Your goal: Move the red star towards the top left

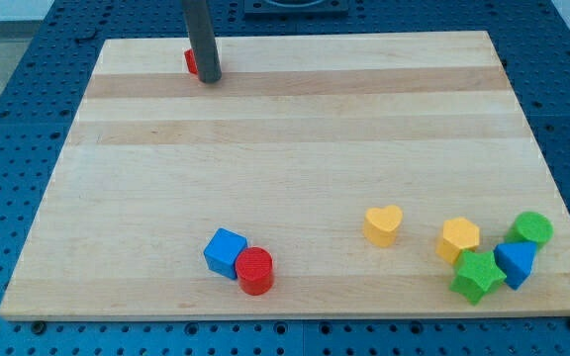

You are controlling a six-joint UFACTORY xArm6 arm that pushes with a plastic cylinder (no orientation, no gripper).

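rod: dark, upright, entering from the view's top, left of centre; no pincer on it, so no open or closed state to report.
my tip [209, 79]: resting on the board near its top-left corner, touching the right side of the red block there.
red star [191, 61]: near the top-left corner of the board, mostly hidden behind the rod; only a small red part visible, shape not clear.
wooden board [285, 138]: pale, lying on a blue perforated table [8, 119].
blue cube [226, 251]: bottom left of centre, touching the red cylinder [255, 270] at its lower right.
yellow heart [383, 224]: bottom right, standing alone.
yellow hexagon [458, 238]: right of the heart, near the green star [478, 275].
blue triangle [516, 262]: touching the green star, just below the green cylinder [532, 228].
lower blocks: all well apart from the tip.
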